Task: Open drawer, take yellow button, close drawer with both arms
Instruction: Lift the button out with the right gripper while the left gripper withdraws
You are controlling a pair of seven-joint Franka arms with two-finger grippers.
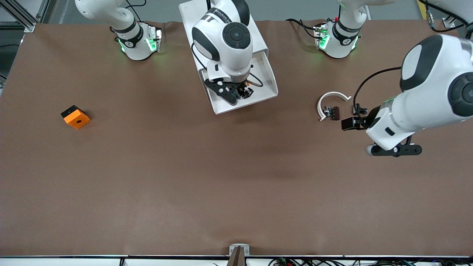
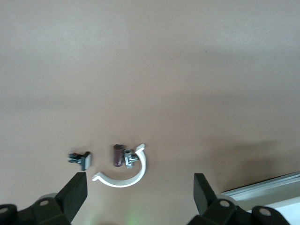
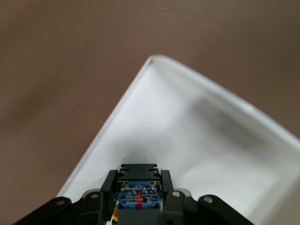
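The drawer (image 1: pixel 271 78) stands pulled out of the white cabinet (image 1: pixel 186 14), and its white tray also shows in the right wrist view (image 3: pixel 187 126). My right gripper (image 1: pixel 241 92) is over the tray's front corner and is shut on the button (image 3: pixel 139 196). The button's dark blue-black body sits between the fingers (image 3: pixel 108 187), and a bit of its orange cap (image 1: pixel 248 84) shows in the front view. My left gripper (image 1: pixel 354 123) is open and empty, over the table toward the left arm's end (image 2: pixel 138 197), beside the white curved ring (image 2: pixel 123 174).
An orange square block (image 1: pixel 75 116) with a black base lies toward the right arm's end of the table. The white ring (image 1: pixel 332 100), a small brown part (image 1: pixel 334 112) and a small black part (image 1: pixel 359 109) lie near my left gripper.
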